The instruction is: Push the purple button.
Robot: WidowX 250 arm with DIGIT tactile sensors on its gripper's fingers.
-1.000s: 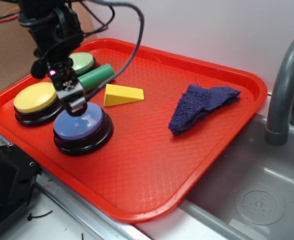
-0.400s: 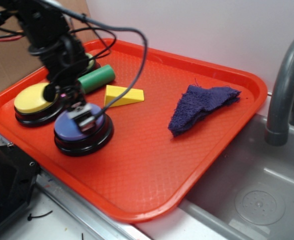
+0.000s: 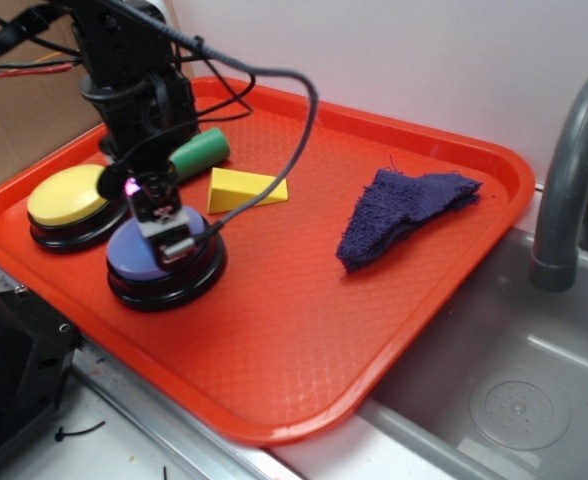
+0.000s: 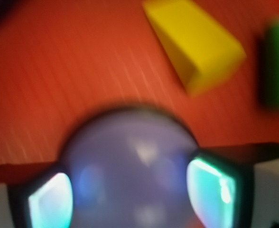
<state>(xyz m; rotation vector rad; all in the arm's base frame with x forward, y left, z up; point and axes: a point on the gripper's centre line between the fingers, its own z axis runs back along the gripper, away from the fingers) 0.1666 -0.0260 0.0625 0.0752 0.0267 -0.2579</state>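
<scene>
The purple button (image 3: 134, 262), a periwinkle dome on a black round base, sits at the front left of the red tray (image 3: 304, 330). My gripper (image 3: 174, 243) points down onto the dome and its tip appears to rest on the right half of the top. In the wrist view the dome (image 4: 130, 156) fills the space between my two fingertips (image 4: 49, 202), which stand apart with nothing gripped; the gripper (image 4: 132, 194) is open. That view is blurred.
A yellow button (image 3: 69, 195) sits just left of the purple one. Behind lie a green cylinder (image 3: 199, 153) and a yellow wedge (image 3: 246, 188). A dark blue cloth (image 3: 404, 215) lies at the tray's right. Faucet (image 3: 574, 180) and sink (image 3: 514, 390) are further right.
My gripper has come down and forward from above the button's back edge onto the dome's top. The arm now stands more upright behind it. The other objects have not moved.
</scene>
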